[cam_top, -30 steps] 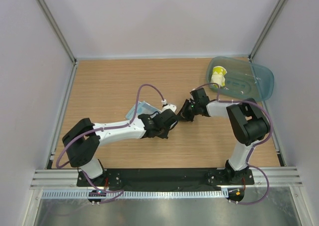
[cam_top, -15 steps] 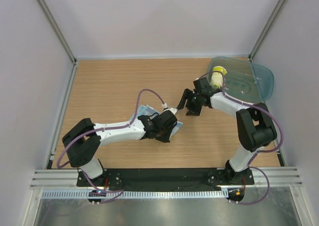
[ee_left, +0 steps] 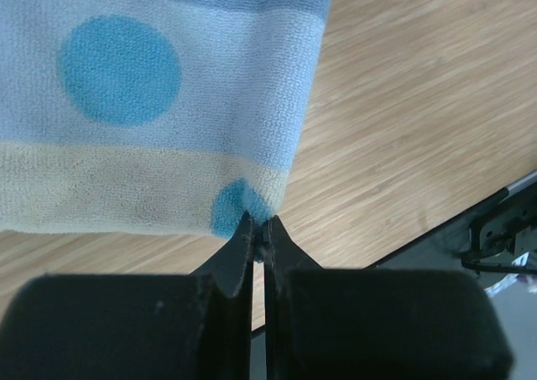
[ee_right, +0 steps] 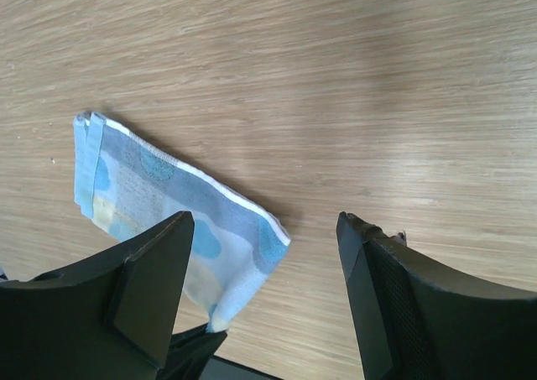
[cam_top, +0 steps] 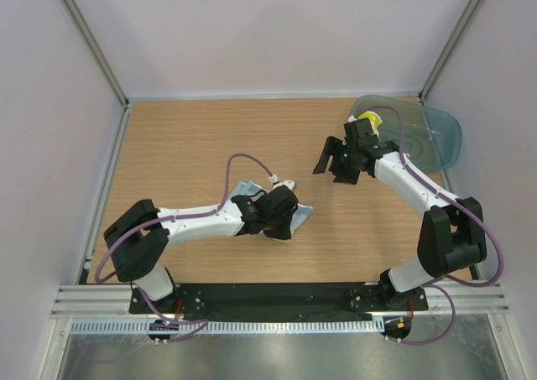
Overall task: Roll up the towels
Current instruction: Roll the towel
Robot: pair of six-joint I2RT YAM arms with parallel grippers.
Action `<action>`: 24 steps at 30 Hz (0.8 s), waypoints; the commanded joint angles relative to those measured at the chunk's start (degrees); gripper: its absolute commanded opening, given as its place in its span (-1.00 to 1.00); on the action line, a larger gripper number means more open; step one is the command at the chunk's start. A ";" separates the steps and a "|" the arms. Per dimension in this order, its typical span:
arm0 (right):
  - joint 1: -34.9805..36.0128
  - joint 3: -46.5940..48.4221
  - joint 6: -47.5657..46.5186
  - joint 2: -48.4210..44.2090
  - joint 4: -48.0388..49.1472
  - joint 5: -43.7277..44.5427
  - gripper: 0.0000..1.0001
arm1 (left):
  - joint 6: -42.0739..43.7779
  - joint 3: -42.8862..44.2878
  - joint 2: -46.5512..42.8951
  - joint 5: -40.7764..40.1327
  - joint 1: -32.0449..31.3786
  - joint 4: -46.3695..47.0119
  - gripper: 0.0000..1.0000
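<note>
A light blue towel [ee_left: 168, 103] with darker blue dots and a cream stripe lies folded on the wooden table. My left gripper [ee_left: 258, 226] is shut on its corner; in the top view this gripper [cam_top: 285, 216] is at mid-table, with the light blue towel [cam_top: 300, 215] showing beside it. My right gripper [cam_top: 330, 162] hovers open farther back and to the right, holding nothing. Its wrist view looks down past its open fingers [ee_right: 159, 279] at the same towel [ee_right: 159, 204]. A rolled yellow towel [cam_top: 370, 120] sits in the teal tray [cam_top: 440, 137], partly hidden by the right arm.
The teal tray stands at the table's back right corner by the wall frame. A purple cable [cam_top: 239, 166] loops above the left arm. The black base plate [cam_top: 268, 296] runs along the near edge.
My right gripper has opened, let go of the blue towel and pulled back to the right toward the tray. The left gripper has drawn the towel's corner slightly nearer.
</note>
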 commanded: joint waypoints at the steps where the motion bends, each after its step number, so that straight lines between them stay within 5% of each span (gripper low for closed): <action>1: 0.12 -0.72 -1.15 -3.35 -0.33 -2.48 0.53 | -6.53 -2.26 -2.87 -2.88 0.06 1.79 -0.99; 11: 1.53 -4.41 -2.12 -6.34 1.26 -6.18 0.53 | -21.47 -12.37 -10.78 -7.81 1.38 8.37 -0.99; 24: 6.27 -8.28 -4.14 -10.03 6.36 -11.37 0.34 | -26.40 -20.64 -16.15 -7.02 6.30 11.37 -0.99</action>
